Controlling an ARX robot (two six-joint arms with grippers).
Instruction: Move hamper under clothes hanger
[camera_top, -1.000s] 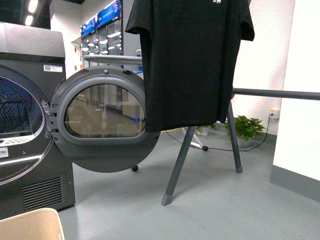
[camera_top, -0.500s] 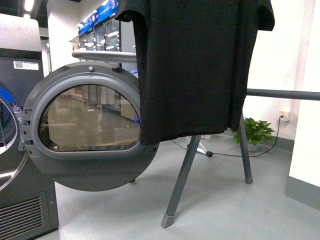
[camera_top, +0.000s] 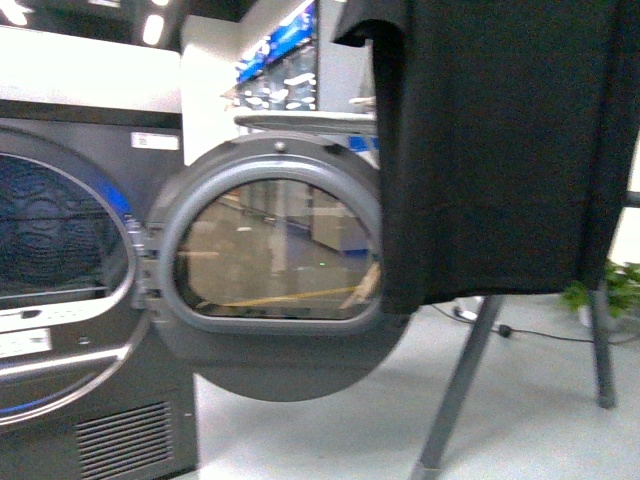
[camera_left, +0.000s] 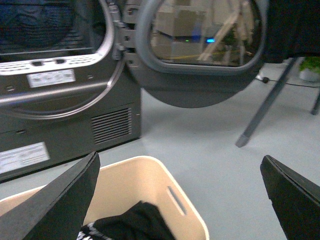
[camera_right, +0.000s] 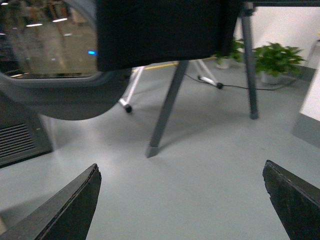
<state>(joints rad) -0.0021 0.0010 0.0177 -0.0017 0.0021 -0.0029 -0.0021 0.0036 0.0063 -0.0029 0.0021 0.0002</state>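
The left gripper (camera_left: 178, 157) is opened wide, its two dark fingers (camera_left: 55, 200) far apart, and it holds and touches nothing. The hamper (camera_left: 131, 181) stands just below it, with the near wall between the fingers and dark clothes (camera_left: 135, 222) inside. The right gripper (camera_right: 181, 165) is opened equally wide and is also empty, above bare grey floor (camera_right: 200, 200). Ahead of it, well apart, stands a slanted leg of the clothes hanger (camera_right: 165, 110), with a black T-shirt (camera_right: 160, 30) hanging on it. The open dryer door (camera_left: 200, 50) is ahead of the left gripper.
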